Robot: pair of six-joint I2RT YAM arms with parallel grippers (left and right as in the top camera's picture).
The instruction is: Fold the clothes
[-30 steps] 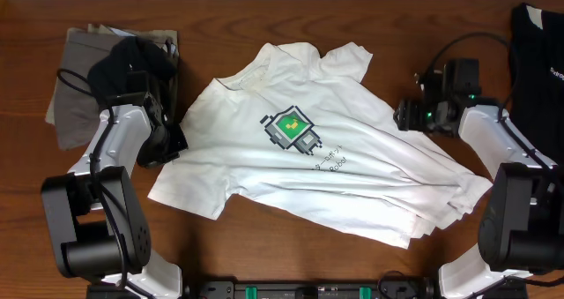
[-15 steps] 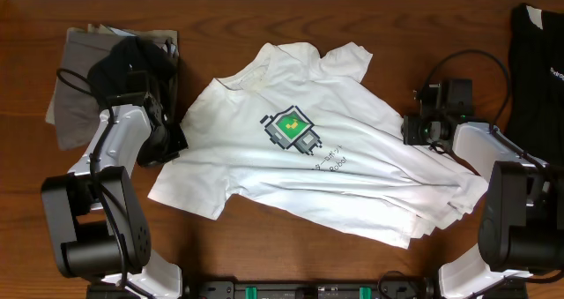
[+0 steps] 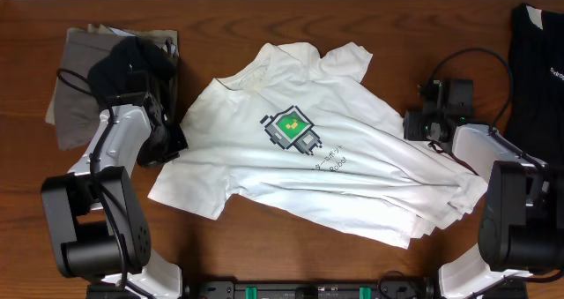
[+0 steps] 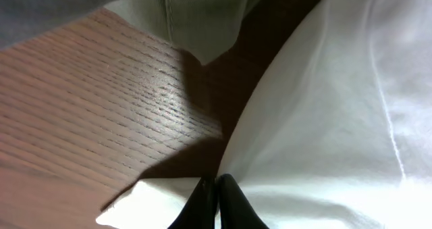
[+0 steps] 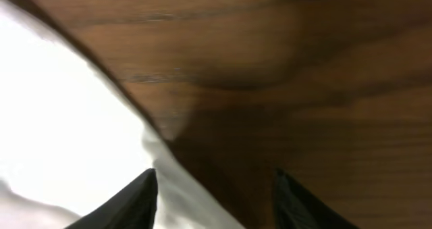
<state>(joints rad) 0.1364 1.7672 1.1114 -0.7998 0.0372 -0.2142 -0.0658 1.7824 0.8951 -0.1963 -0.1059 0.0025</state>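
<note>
The white T-shirt (image 3: 308, 171) with a green pixel-robot print (image 3: 295, 130) lies spread and wrinkled on the table, collar toward the back. My left gripper (image 3: 170, 145) is at its left sleeve. In the left wrist view the gripper (image 4: 216, 183) is shut, with white cloth (image 4: 337, 107) on both sides of the tips. My right gripper (image 3: 412, 123) is at the shirt's right edge. In the right wrist view it (image 5: 216, 182) is open, with the white cloth edge (image 5: 61, 121) reaching between the fingers over bare wood.
A grey-khaki garment (image 3: 79, 96) with a black one (image 3: 128, 61) on top lies at the back left, and its edge shows in the left wrist view (image 4: 202, 19). Another black garment (image 3: 533, 70) lies at the far right. Cables run by both arms.
My right arm has shifted a little toward the front, settling at the shirt's right edge. The left arm and the shirt have not moved.
</note>
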